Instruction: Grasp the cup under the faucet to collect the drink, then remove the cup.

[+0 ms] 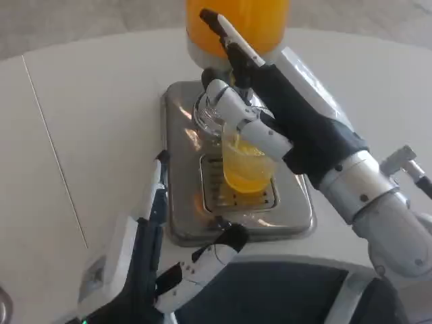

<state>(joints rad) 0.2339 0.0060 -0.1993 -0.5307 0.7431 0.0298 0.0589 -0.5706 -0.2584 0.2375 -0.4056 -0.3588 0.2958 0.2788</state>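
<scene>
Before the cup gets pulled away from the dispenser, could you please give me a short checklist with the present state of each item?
1. Right robot hand is at the faucet, above the cup: ok.
2. Cup holds orange drink, filled well up: ok.
3. Cup stands over the drip grate of the steel tray: ok.
4. Faucet flow stopped: cannot tell, the robot hand hides the spout.
5. Left robot hand sits apart at the tray's near edge, holding nothing: ok.
6. Orange tank behind the cup, no spill seen on the table: ok.

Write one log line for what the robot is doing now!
right hand: at faucet | cup: juice inside, on tray | left hand: open, beside tray
</scene>
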